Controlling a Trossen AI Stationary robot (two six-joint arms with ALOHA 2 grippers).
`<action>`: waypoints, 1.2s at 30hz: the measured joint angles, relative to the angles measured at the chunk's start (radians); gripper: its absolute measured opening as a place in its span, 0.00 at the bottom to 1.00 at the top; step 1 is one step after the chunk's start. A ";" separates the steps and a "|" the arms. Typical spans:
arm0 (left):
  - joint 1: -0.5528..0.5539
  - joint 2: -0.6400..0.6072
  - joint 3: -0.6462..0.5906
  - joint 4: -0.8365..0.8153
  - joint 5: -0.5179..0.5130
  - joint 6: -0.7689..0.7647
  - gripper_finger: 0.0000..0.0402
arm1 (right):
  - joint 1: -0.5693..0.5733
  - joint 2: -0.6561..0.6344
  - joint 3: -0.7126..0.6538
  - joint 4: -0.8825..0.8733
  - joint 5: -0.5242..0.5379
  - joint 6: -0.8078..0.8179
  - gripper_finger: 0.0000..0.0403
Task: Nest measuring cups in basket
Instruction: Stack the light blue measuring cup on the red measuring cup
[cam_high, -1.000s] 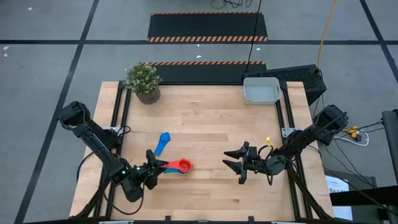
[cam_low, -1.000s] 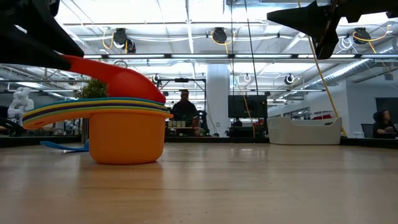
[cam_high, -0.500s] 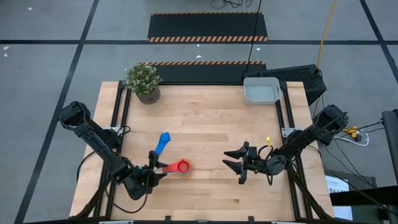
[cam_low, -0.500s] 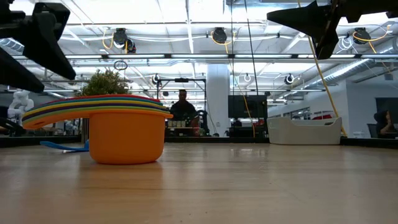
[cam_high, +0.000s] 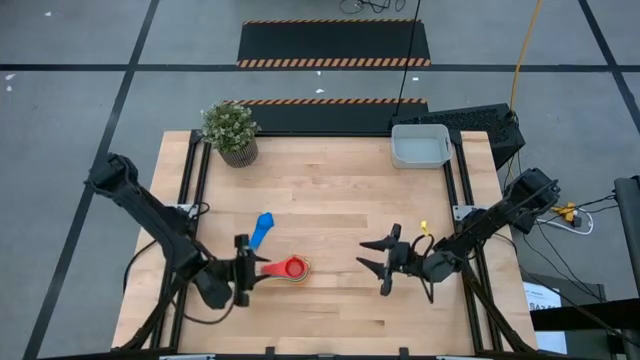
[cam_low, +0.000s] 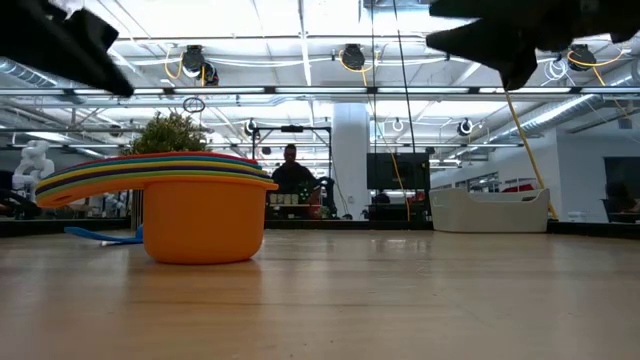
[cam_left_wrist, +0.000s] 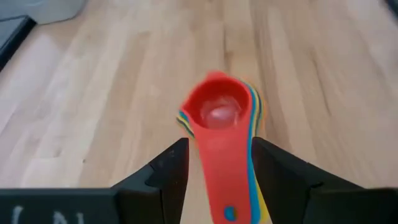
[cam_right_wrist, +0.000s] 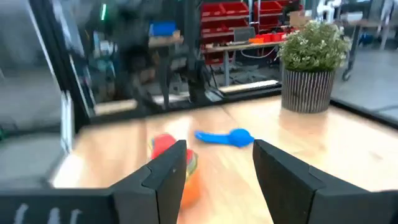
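Nested cup stack sits lower-centre-left of the high view, red cup on top and orange cup at the bottom; looks like light, stiff, slick plastic, so I'd pinch the fanned handles together, not the round bowls. Stack's long axis runs left-right, handles pointing left at the left gripper, whose fingers stand open astride the handles without holding them. Just above-left lies the loose blue cup, axis tilted near-vertical, bowl up; right gripper hangs open, empty, centre-right; basket upper right, no cups in it.
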 joint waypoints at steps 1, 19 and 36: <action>0.010 -0.022 0.000 -0.004 0.000 -0.004 0.44 | -0.001 0.000 0.000 -0.022 -0.002 -0.027 0.45; 0.092 -0.145 -0.020 -0.439 -0.041 -0.192 0.39 | -0.023 -0.008 0.000 -0.038 -0.131 -0.176 0.45; 0.053 -0.091 -0.161 -0.295 0.140 -0.041 0.53 | -0.063 -0.123 0.000 -0.256 -0.132 -0.212 0.45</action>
